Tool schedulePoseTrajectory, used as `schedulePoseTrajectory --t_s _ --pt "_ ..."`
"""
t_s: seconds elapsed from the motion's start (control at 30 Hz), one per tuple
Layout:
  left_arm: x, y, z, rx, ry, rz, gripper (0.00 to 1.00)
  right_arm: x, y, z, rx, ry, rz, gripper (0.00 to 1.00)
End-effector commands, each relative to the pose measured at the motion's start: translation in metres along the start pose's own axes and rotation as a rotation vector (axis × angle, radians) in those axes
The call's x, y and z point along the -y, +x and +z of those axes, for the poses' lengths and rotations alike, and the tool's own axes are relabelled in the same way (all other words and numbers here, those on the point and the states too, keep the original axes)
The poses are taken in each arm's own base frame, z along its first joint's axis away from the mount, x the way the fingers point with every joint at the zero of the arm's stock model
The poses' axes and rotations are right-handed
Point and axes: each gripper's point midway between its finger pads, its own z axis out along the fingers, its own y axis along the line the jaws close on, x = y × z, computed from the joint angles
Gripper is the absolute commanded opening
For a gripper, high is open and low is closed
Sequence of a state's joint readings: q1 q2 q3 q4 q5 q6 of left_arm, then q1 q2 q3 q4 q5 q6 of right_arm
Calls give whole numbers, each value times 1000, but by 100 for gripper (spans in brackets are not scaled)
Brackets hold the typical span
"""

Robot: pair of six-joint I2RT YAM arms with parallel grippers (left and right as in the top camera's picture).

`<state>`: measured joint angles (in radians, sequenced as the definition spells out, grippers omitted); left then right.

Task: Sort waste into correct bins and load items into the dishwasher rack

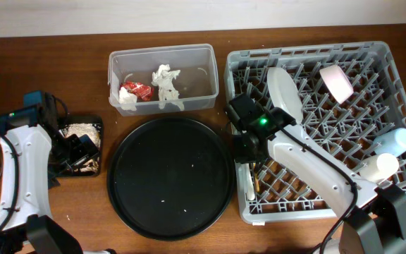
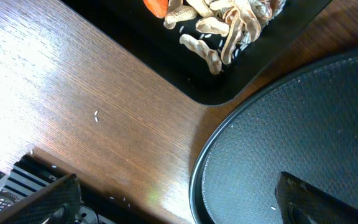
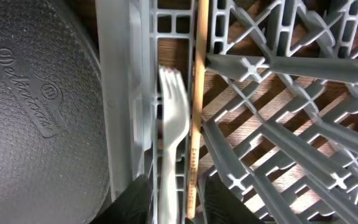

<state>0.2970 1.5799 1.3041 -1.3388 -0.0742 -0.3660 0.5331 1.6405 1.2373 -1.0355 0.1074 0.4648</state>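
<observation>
**Sorting looks all but finished; both grippers hold nothing**

From what shows, little is left to do. The clear tub [image 1: 162,49] holds the white tissues [image 1: 166,85] and the red wrapper [image 1: 137,89]. The shallow black tray [image 2: 185,68] holds the beige food scraps [image 2: 229,25], with the orange carrot [image 2: 156,6] just beside them to their left. The round black tray [image 1: 168,180] carries only a few pale specks, and several more crumbs lie on the table [image 2: 73,93].

In the dishwasher rack [image 1: 316,51] the plate [image 1: 285,92] stands on edge among the pegs. The bowl [image 1: 337,82] sits toward the back. The pale blue cup [image 1: 402,139] and the small white cup [image 1: 378,168] lie near each other on the right side. The white fork [image 3: 173,118] and the wooden chopstick [image 3: 197,93] lie side by side along the rack's wall nearest the round tray.

The right gripper [image 3: 179,186] hangs over the handle ends of those two. Its fingers are apart, one on each side, and I see no clear pinch (the gaps are narrow, so this is a judgement). The left gripper [image 2: 178,186] hovers near the front edge of the shallow black tray, fingers spread wide around nothing.

As I read it, every listed piece of waste and every dish is already placed. What is left seems to be drawing the arms clear, and perhaps the stray crumbs.
</observation>
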Motion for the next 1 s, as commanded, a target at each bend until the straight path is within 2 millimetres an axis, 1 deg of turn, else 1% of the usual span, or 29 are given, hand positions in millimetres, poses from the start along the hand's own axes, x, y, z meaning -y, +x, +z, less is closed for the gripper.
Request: schedulePoseTrajectory --t_s 0.0,0.03,0.07,0.1,0.13,0.17,0.2,0.23,0.27,0.3,0.37,0.4,0.43,0.47,0.5,0.57,0.6,0.63,0.67,0.7,0.73,0.77,0.8,0.87,0.9,0.97 --pt "1 1 -2 4 10 1 99 -1 -1 -8 19 -25 22 35" --pt "4 1 -2 7 16 29 99 -3 -7 -23 57 -64 33 36" --pt "23 2 -3 12 79 95 99 2 -20 -52 141 -114 67 51" --pt "51 4 -6 41 140 206 99 12 -30 -71 197 -145 89 66" --pt "68 5 -7 69 153 275 99 22 -35 -81 225 -172 75 70" --pt "98 11 -11 120 172 416 99 41 -38 -85 227 -203 70 77" --pt "118 18 -14 151 184 527 99 50 -41 -85 223 -240 62 84" --pt "136 28 -16 175 191 651 99 60 -46 -86 237 -270 54 98" --pt "146 39 -16 180 188 761 99 71 -52 -88 259 -302 39 98" --pt "147 47 -16 166 179 817 99 81 -52 -89 263 -324 36 98" --pt "130 58 -12 74 174 788 99 110 -36 -83 194 -309 121 98" --pt "118 59 -12 36 177 751 99 122 -26 -80 154 -286 158 98" --pt "108 59 -15 14 196 708 99 129 -17 -78 120 -259 178 98" --pt "99 58 -24 25 224 671 99 134 -8 -77 91 -222 182 99" --pt "94 58 -34 66 238 657 99 135 -3 -78 84 -212 183 98" --pt "84 64 -57 223 280 653 99 134 7 -82 131 -207 183 98" --pt "78 68 -65 302 297 644 99 134 12 -85 187 -205 181 98" --pt "67 72 -73 409 304 601 99 133 19 -89 242 -202 175 98" --pt "61 78 -79 485 328 579 99 134 27 -93 307 -187 170 98" --pt "54 86 -86 567 368 545 99 136 36 -100 376 -166 169 98" --pt "48 93 -93 626 401 513 99 135 40 -108 437 -170 179 98" --pt "40 103 -100 689 435 488 99 136 47 -120 504 -157 179 98" --pt "32 114 -115 780 476 485 99 136 54 -133 563 -148 175 98" --pt "27 121 -127 849 517 466 99 136 58 -144 613 -146 171 98" --pt "24 125 -134 876 547 431 99 136 58 -146 622 -146 170 98" --pt "22 126 -133 877 547 423 99 136 58 -144 616 -146 170 98"
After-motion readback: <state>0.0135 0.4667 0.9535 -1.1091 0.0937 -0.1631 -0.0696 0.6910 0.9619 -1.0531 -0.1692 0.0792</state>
